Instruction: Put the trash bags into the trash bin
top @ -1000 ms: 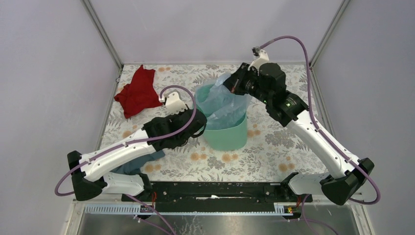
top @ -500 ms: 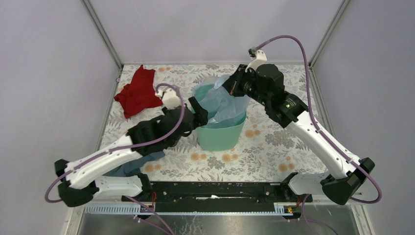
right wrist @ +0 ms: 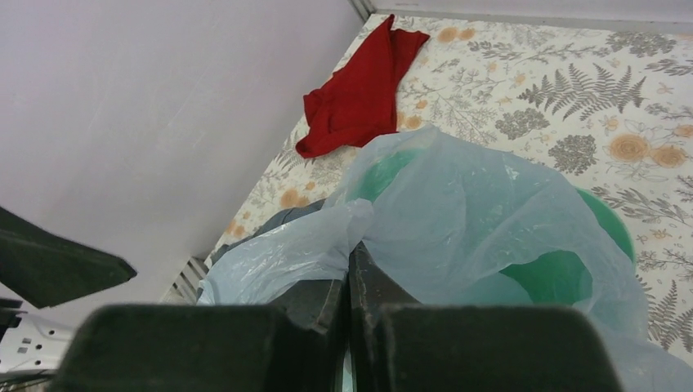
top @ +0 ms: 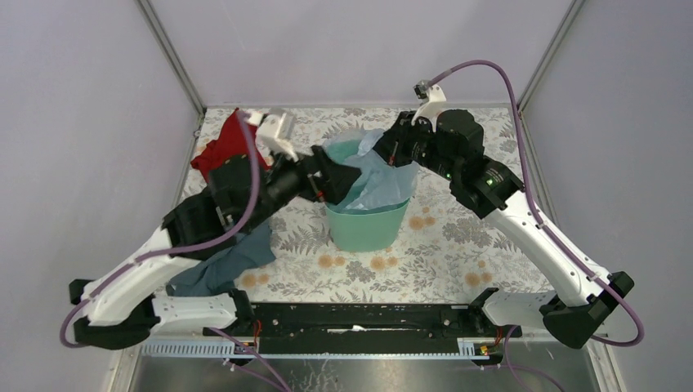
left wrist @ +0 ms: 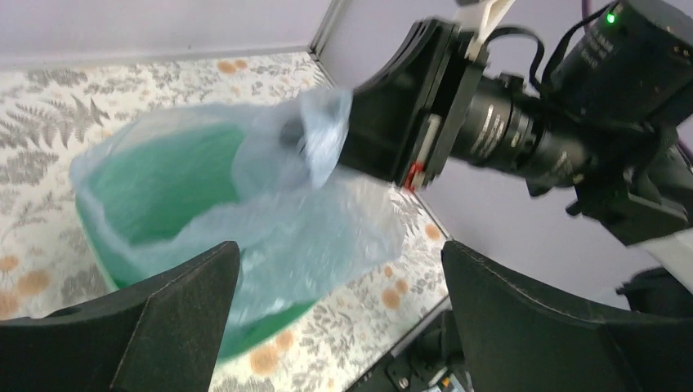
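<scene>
- our right gripper [right wrist: 350, 260] is pinched shut on a bunched edge of the trash bag [right wrist: 458, 204]. the film gathers at its fingertips and fans out ahead of and below them.
- our left gripper [left wrist: 339, 255] stands wide and holds nothing. the bag's draped side lies just ahead of it, between its two fingers, and we see neither finger touching it.
- right under the right hand sits the trash bin [top: 369, 230]. the left hand hovers just beside the rim, facing the right hand across the opening.
- done, as we judge it: part of the bag hangs down inside the bin and covers some of the mouth.
- left, as we judge it: a wide fold spills over the rim below the right hand, and the pinched edge is held above the rim. that film has yet to go in, and the grip has yet to let go.
- the bin holds only the bag, as far as we can see. bare green wall shows on the left hand's side, and the bottom is hidden.
- farther out on the table [top: 458, 237], a red cloth [right wrist: 359, 90] lies to the left of the left hand, and a grey-blue cloth [top: 225, 265] lies under that arm. neither is in the bin.
</scene>
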Robot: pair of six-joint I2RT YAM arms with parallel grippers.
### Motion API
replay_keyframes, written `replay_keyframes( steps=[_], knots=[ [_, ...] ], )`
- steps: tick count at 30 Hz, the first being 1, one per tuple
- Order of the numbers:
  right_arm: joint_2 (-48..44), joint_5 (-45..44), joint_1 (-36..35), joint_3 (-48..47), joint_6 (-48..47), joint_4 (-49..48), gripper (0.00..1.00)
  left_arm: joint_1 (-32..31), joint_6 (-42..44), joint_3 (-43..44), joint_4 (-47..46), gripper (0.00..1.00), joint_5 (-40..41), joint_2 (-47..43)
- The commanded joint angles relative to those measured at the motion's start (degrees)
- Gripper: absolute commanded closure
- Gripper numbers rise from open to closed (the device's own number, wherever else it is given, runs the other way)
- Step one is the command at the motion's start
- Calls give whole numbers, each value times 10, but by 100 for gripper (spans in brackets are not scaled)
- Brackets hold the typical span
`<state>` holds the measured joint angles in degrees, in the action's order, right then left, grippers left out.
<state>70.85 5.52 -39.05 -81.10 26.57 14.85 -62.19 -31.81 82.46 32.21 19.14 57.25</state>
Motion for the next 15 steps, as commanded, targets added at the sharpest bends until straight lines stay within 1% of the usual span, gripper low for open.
replay_keyframes(
  steps=[1, 2, 5, 6, 7, 8, 9, 11, 12, 15],
  knots=[
    [8, 38, -2, -23, -21, 10, 94, 0, 71, 73, -13, 6, 19, 105],
    [9, 40, -2, -24, -24, 14, 94, 2, 74, 90, -9, 9, 22, 125],
    [7, 33, -2, -31, -34, 32, 93, 5, 87, 119, -14, 11, 8, 166],
    [6, 32, -2, -33, -38, 37, 92, 6, 89, 122, -13, 15, 12, 175],
    [5, 31, -2, -35, -42, 42, 90, 8, 91, 122, -12, 26, 18, 180],
    [2, 29, -2, -35, -47, 47, 88, 9, 91, 120, -9, 40, 24, 181],
    [-1, 26, -2, -35, -52, 53, 83, 10, 89, 115, -8, 51, 32, 179],
    [-11, 16, -2, -29, -68, 70, 71, 14, 83, 94, -10, 70, 45, 163],
    [-17, 8, -2, -22, -77, 76, 67, 15, 81, 81, -12, 76, 49, 152],
    [-42, -18, -2, 1, -103, 88, 55, 20, 80, 35, -26, 91, 50, 112]
  ],
)
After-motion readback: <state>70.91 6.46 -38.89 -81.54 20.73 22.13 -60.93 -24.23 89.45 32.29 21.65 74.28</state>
